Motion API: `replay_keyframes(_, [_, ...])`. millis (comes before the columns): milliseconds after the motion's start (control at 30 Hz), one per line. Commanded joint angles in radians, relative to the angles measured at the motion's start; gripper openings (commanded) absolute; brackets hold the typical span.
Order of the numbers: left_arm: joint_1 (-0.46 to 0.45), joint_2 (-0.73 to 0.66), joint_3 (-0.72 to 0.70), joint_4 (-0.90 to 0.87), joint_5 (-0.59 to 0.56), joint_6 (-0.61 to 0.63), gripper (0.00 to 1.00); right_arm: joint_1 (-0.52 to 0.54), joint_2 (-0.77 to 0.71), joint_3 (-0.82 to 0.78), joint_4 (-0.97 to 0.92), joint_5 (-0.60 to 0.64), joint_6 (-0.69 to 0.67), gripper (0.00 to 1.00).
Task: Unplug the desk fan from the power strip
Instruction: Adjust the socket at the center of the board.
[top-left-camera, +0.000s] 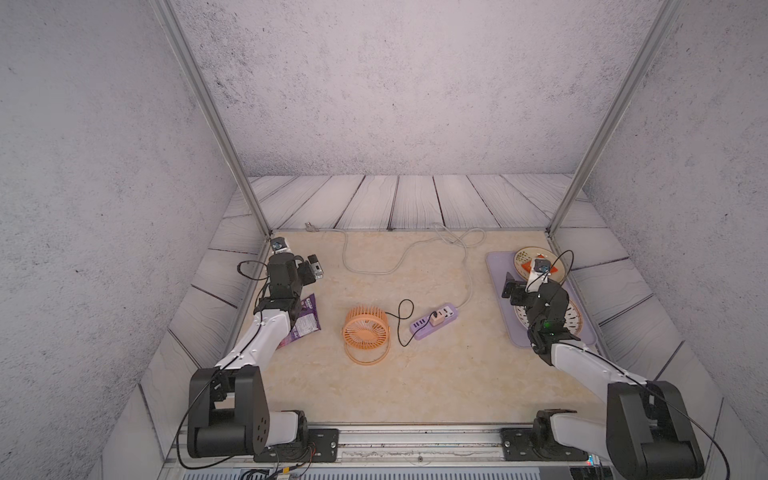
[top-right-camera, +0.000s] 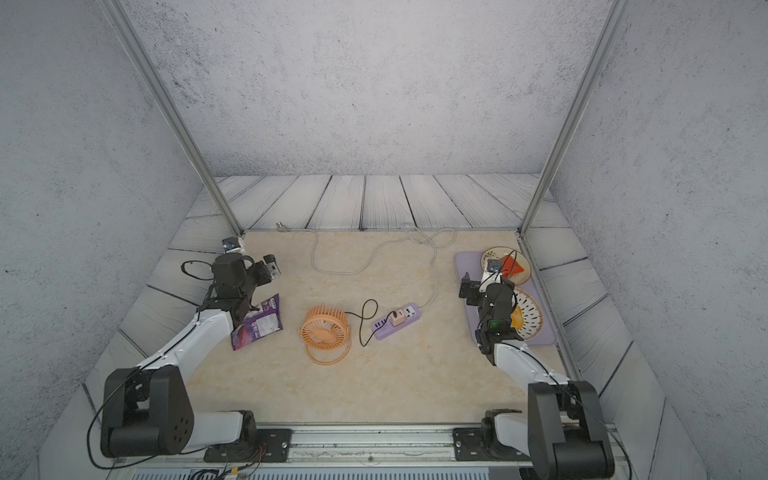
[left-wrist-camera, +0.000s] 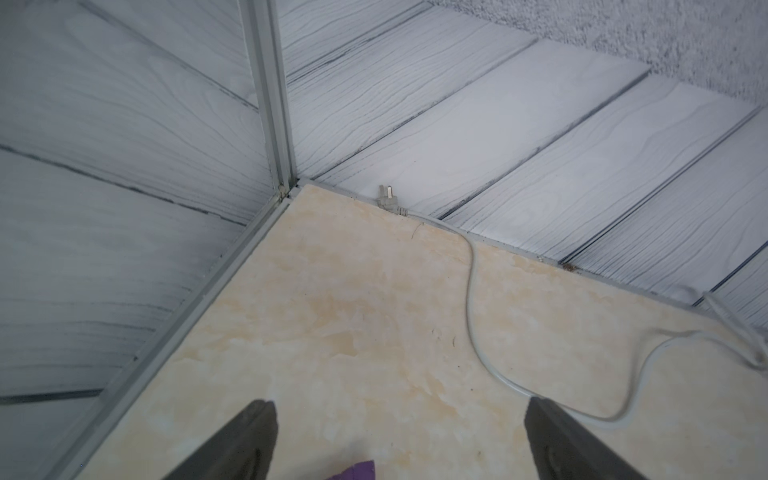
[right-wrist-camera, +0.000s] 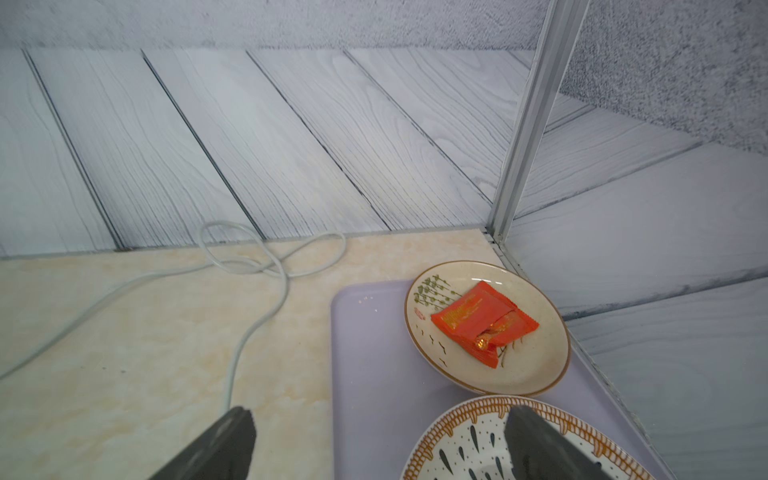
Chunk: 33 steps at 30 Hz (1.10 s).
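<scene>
Desk fan (top-left-camera: 365, 330), orange and round on its ring stand, sits near the middle of the desk (top-left-camera: 432, 382), its grille tipped upward in both top views. Its thin black cord (top-left-camera: 399, 328) loops just beside it and ends in a pink plug adapter (top-left-camera: 436, 319), which is seated in the lavender power strip (top-left-camera: 420, 328) lying at a slant close to the fan on the robot's right. The strip's grey-white cord (top-left-camera: 471, 286) curls toward the back edge, and its wall plug (left-wrist-camera: 388, 199) lies loose against the rear boards. The left pincer (left-wrist-camera: 401, 401) hangs with its jaws spread wide and nothing between them, above bare desk near the far left corner, well apart from the fan; a purple snack packet (top-left-camera: 305, 324) lies under that arm. The right pincer (right-wrist-camera: 381, 410) is likewise wide apart and holds nothing, raised over the edge of a pale purple mat (right-wrist-camera: 365, 374), one finger (right-wrist-camera: 540, 440) above a patterned plate (right-wrist-camera: 453, 432). A second plate (right-wrist-camera: 498, 378) on the mat carries a red wrapper (right-wrist-camera: 484, 322).
</scene>
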Motion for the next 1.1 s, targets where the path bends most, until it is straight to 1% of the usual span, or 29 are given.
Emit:
replay_keyframes(0, [0.029,-0.025,0.052,-0.096,0.123,-0.194,1.00,-0.002,-0.071,0.076,-0.178,-0.026,0.211,0.99])
replay_keyframes(67, [0.027,-0.028,0.067,-0.073,0.237,-0.187,1.00,-0.003,-0.099,0.152,-0.381,0.025,0.364,0.99])
replay_keyframes(100, [0.023,-0.032,0.076,-0.082,0.265,-0.200,1.00,-0.004,-0.101,0.188,-0.447,0.016,0.399,0.99])
replay_keyframes(167, [0.012,-0.036,0.097,-0.127,0.311,-0.214,1.00,-0.007,-0.091,0.234,-0.513,-0.063,0.440,0.99])
replay_keyframes(233, [-0.008,-0.046,0.102,-0.144,0.369,-0.231,1.00,-0.014,-0.072,0.273,-0.566,-0.122,0.529,0.99])
replay_keyframes(333, [-0.041,-0.076,0.063,-0.134,0.403,-0.257,0.99,-0.020,-0.053,0.303,-0.605,-0.246,0.537,0.99])
replay_keyframes(433, [-0.124,-0.093,0.059,-0.179,0.393,-0.224,0.96,-0.020,-0.028,0.334,-0.670,-0.353,0.517,0.98])
replay_keyframes(533, [-0.242,-0.078,0.084,-0.256,0.354,-0.150,0.89,-0.020,-0.014,0.342,-0.728,-0.432,0.502,0.95])
replay_keyframes(567, [-0.273,-0.070,0.089,-0.275,0.344,-0.138,0.88,-0.020,-0.012,0.342,-0.750,-0.453,0.501,0.94])
replay_keyframes(733, [-0.392,-0.029,0.100,-0.298,0.309,-0.115,0.84,-0.020,-0.031,0.333,-0.850,-0.474,0.492,0.90])
replay_keyframes(833, [-0.466,-0.002,0.100,-0.299,0.292,-0.122,0.79,-0.020,-0.066,0.313,-0.906,-0.447,0.494,0.88])
replay_keyframes(933, [-0.545,0.029,0.091,-0.274,0.259,-0.110,0.79,-0.020,-0.113,0.287,-0.939,-0.420,0.502,0.87])
replay_keyframes(1067, [-0.607,0.103,0.132,-0.315,0.237,-0.079,0.79,-0.020,-0.169,0.249,-0.948,-0.416,0.514,0.86])
